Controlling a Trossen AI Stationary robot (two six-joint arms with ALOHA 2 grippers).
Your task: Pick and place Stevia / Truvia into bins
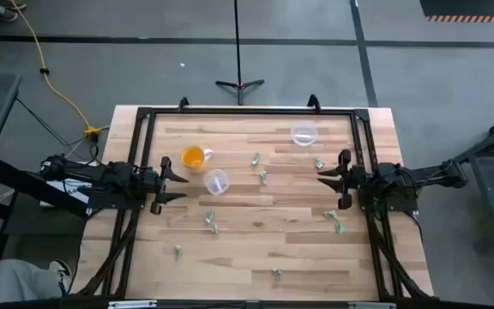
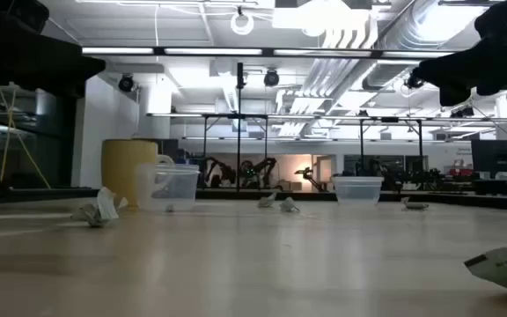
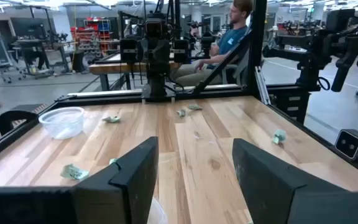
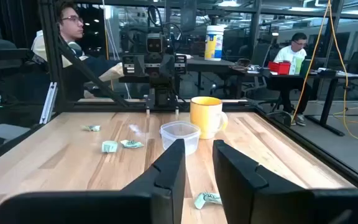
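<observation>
I am working over a pale wooden plank bench [image 1: 256, 257] ringed by a black metal frame [image 1: 247, 112], and I am going from the biggest thing down. My left arm is waiting at the left edge, its left gripper [image 1: 181, 182] with jaws standing apart and empty; my right gripper [image 1: 324, 176] is hovering at the right edge, jaws also parted, though more narrowly, with nothing between them. An orange handled cup [image 1: 194, 157] is sitting left of centre; it is not mine to fill. Just beside it is standing one small square clear plastic cup [image 1: 217, 181], close to my left jaws, and a second clear plastic cup [image 1: 304, 134] is resting near the far edge on the right. No packet shows inside either cup.

The tiny green-and-white paper sweetener packets [image 1: 262, 178] are lying scattered across the planks, some in the middle, some near the front, a few close to my right side [image 1: 336, 225]. I am judging them very light, limp and crumpled, likely to skid on the wood, so I would be pinching each across a raised fold rather than a flat edge. The middle of the bench is giving open room; the frame rails are crowding packets nearest the sides.
</observation>
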